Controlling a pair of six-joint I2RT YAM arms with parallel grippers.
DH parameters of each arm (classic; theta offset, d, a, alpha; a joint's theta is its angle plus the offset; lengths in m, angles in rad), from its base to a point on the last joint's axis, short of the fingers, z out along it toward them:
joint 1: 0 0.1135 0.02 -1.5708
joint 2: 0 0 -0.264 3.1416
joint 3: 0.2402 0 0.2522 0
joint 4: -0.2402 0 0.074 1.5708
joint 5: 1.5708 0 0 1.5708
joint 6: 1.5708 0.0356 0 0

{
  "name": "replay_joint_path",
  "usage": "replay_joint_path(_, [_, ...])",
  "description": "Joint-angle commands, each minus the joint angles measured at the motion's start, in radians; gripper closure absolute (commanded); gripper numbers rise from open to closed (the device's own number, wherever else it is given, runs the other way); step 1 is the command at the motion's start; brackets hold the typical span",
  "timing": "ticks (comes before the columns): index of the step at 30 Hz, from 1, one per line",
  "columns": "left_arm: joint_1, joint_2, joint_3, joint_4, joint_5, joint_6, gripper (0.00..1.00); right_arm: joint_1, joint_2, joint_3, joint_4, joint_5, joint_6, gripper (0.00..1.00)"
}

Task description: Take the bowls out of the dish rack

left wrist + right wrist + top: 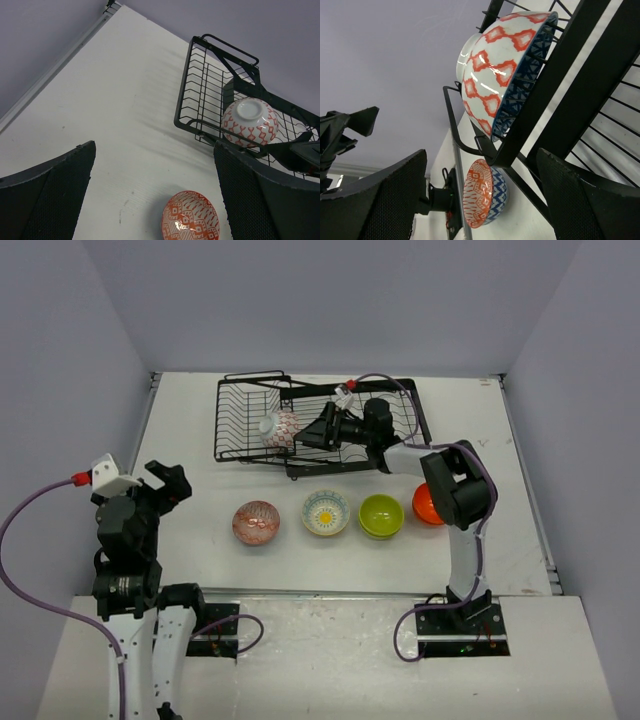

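The black wire dish rack (245, 410) stands at the back of the table. One bowl (280, 428), red-and-white outside and blue inside, stands on edge in it; it also shows in the left wrist view (249, 121) and the right wrist view (495, 70). My right gripper (303, 436) reaches into the rack, open, its fingers (590, 200) just short of this bowl. Four bowls sit in a row in front of the rack: red-patterned (258, 522), cream with a yellow centre (326, 512), lime green (381, 515) and orange (427, 504). My left gripper (166, 482) is open and empty at the left.
The right arm (455, 490) hides part of the orange bowl. The red-patterned bowl also shows in the left wrist view (190, 216), below the rack's front rail (200, 127). The table's left edge (55, 65) runs beside a grey wall.
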Motion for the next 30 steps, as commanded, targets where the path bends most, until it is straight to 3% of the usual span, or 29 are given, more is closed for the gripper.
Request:
replay_joint_path(1, [-0.012,-0.006,-0.004,0.044,0.025,0.028,0.0,-0.023,0.006,0.043,0.071,-0.055,0.031,0.11])
replay_joint_path(8, [-0.066,-0.026,-0.005,0.044,0.021,0.028,0.0,-0.031,0.088,0.141,0.08,-0.167,0.1,0.24])
replay_joint_path(23, [-0.067,-0.032,-0.01,0.051,0.033,0.031,0.0,-0.043,0.15,0.225,0.154,-0.255,0.215,0.28])
replay_joint_path(30, [-0.067,-0.043,-0.019,0.06,0.044,0.032,0.0,-0.046,0.213,0.259,0.376,-0.285,0.398,0.3])
